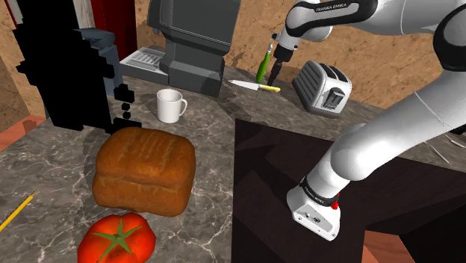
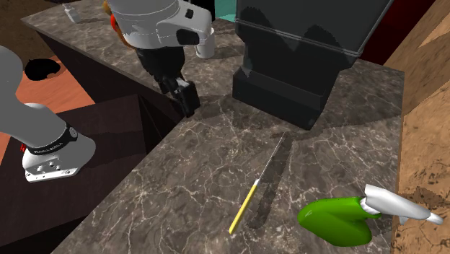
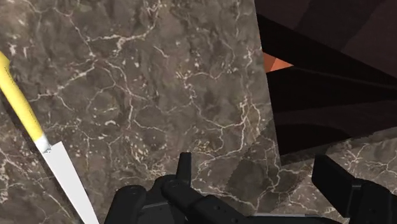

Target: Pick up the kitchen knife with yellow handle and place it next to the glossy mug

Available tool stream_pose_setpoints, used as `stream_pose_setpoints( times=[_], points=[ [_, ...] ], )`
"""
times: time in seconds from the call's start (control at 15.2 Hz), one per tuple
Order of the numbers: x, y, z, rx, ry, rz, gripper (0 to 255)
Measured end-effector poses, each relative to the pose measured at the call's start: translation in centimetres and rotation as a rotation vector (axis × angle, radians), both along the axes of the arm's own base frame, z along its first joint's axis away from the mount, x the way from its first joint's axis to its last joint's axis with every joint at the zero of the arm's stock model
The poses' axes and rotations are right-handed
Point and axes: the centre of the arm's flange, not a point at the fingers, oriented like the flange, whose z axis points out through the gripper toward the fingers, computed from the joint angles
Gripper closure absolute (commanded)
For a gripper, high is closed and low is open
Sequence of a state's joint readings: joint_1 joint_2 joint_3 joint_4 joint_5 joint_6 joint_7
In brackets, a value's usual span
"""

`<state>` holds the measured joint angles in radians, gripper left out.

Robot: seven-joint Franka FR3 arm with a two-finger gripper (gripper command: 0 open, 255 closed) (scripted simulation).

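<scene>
The gripper (image 1: 275, 73) hangs spread and empty over the marble counter (image 1: 213, 123), the yellow-handled knife (image 1: 255, 85) lying flat off to its side near the toaster (image 1: 322, 88), so a straight drop risks pinching bare stone, not handle.

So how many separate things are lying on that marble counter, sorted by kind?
Foods: 2, bread loaf and tomato
Appliances: 2, coffee machine and toaster
Mugs: 1, white mug
Knives: 1, yellow-handled knife
Bottles: 2, green bottle and small white bottle
Pencils: 1, yellow pencil
Cutlery: some, silver
Total: more than 9
</scene>
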<state>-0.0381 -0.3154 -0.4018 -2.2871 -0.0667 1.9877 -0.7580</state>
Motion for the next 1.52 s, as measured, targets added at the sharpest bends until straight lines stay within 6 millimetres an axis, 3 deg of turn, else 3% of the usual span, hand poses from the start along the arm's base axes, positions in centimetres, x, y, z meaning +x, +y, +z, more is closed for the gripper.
stream_pose_setpoints(
  times=[0.59, 1.19, 1.52],
  points=[
    [6.3, -8.5, -4.6, -0.032, 0.014, 0.124, 0],
    [14.2, -16.3, -9.4, -0.065, 0.027, 0.251, 0],
    [15.1, -17.0, -11.7, -0.07, 0.03, 0.271, 0]
  ],
)
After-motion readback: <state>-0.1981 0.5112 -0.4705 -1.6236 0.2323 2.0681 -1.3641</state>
